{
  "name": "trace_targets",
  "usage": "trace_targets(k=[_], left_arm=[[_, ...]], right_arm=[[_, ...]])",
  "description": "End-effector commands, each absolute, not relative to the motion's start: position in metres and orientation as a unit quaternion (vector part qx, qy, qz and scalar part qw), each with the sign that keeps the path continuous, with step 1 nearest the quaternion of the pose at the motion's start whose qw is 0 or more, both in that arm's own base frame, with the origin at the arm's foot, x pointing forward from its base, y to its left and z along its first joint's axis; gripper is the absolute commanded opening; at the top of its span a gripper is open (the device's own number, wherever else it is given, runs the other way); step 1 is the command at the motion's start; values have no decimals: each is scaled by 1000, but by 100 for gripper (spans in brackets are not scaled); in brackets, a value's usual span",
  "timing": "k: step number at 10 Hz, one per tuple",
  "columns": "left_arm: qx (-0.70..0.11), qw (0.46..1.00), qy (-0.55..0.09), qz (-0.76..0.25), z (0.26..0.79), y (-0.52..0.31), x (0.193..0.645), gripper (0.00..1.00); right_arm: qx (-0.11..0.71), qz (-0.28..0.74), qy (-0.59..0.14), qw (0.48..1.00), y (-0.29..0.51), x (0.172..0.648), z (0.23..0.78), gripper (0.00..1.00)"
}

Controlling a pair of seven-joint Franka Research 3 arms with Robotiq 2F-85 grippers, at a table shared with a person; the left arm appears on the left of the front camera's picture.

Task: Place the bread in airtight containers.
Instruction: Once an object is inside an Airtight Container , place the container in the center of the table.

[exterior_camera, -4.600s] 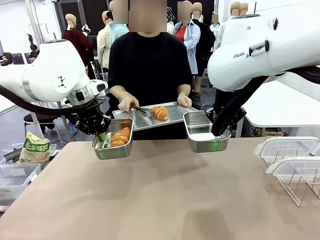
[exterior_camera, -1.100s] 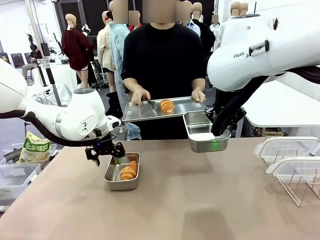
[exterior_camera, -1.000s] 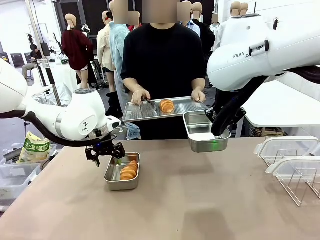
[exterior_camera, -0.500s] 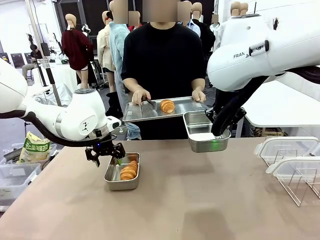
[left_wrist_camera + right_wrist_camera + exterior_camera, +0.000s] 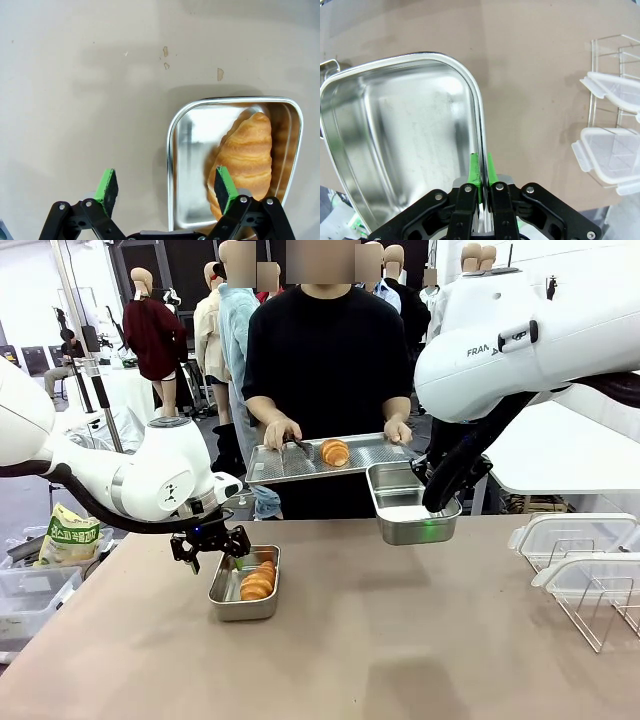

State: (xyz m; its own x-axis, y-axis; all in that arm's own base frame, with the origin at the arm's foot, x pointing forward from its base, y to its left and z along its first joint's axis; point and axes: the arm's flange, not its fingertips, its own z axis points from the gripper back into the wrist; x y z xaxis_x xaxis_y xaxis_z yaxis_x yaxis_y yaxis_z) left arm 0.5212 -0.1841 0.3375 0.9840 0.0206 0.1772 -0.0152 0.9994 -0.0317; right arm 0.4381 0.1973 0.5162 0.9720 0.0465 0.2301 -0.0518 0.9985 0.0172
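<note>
Left claw (image 5: 165,182) gapes wide above the worktop (image 5: 75,75); the bread (image 5: 247,150) lies in its tin (image 5: 170,150) at 2 o'clock, under one pad. Right claw (image 5: 481,172) pinches the rim of an empty tin (image 5: 395,125), aloft.

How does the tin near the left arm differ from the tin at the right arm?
The left tin rests on the table; the right tin is held in the air. The left tin holds bread; the right tin is empty. The left end effector is open over the left tin's rim, while the right end effector is shut on the right tin's rim. Both are lidless rectangular steel tins with rounded corners.
</note>
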Motion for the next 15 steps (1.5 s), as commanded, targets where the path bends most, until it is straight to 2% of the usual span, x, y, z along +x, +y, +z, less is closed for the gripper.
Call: trace_targets(k=[1,2,5,7,10,12,15], left_arm=[[-16,996,-92,9,338,-184,522,100],[-15,996,-89,9,337,-184,521,100],[-16,988,-140,-61,448,-181,504,100],[25,986,-143,-84,489,-180,494,100],[9,978,-169,-124,522,-175,478,100],[-9,977,-166,-134,520,-176,478,100],[8,979,-164,-124,528,-181,478,100]], right_arm=[[16,26,-118,993,197,438,519,0],[16,26,-118,993,197,438,519,0],[16,26,-118,993,197,438,519,0],[16,26,-118,993,197,438,519,0],[16,26,-118,993,197,438,519,0],[16,26,-118,993,197,438,519,0],[16,26,-118,993,197,438,519,0]])
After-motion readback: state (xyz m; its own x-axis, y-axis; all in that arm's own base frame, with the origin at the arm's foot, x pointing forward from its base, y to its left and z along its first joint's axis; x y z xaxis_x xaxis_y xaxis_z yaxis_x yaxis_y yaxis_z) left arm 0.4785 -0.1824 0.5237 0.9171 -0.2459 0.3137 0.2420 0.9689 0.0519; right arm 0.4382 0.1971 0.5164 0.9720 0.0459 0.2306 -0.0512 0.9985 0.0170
